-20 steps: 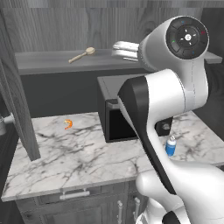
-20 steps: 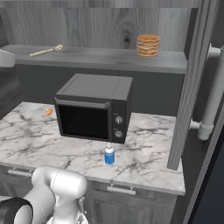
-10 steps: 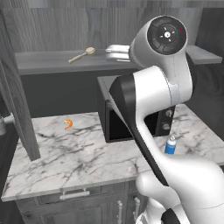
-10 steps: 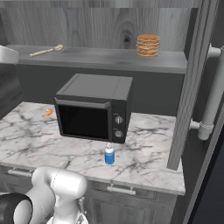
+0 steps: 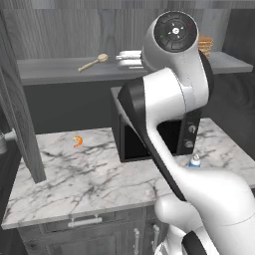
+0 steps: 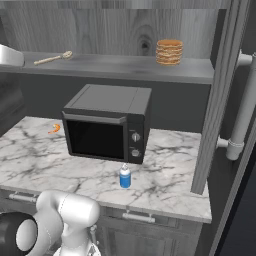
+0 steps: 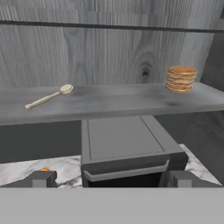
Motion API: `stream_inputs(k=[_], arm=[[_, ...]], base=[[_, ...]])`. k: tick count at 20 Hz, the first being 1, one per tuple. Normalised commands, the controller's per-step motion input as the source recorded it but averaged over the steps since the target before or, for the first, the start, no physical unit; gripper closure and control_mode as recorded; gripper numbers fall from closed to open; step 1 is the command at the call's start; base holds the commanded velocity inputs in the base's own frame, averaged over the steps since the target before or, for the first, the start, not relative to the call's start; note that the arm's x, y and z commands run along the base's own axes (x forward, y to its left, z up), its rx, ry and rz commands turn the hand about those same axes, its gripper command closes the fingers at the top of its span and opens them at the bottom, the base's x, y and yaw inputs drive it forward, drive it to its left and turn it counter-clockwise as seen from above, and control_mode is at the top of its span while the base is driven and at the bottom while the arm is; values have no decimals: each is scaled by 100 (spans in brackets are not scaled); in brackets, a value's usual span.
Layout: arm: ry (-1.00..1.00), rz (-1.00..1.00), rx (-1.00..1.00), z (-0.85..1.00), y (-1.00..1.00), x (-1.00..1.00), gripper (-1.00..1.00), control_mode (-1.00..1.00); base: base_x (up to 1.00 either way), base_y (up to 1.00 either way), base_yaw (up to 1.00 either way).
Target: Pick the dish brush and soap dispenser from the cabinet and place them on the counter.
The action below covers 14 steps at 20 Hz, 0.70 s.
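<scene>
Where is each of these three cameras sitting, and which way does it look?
Left base view: behind the arm to its left, looking forward and down at the counter; the white arm looms at right, hiding much of the microwave.
Right base view: behind the arm to its right, same scene; arm at lower left.
Hand view: on the hand, facing the cabinet shelf; the open pincer shows its tips at the bottom.
All share the dish brush, microwave and stack of tan discs; both base views show the soap dispenser.
</scene>
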Motion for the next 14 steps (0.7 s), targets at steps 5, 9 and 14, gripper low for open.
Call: stream_inputs(k=[5, 9, 14], arm=[[0, -2, 0, 0, 1, 25, -100, -100], [0, -3, 0, -11, 3, 25, -100, -100], [0, -3, 0, -13, 7, 27, -100, -100]], base=[[0, 0, 0], [0, 0, 0], [0, 0, 0]])
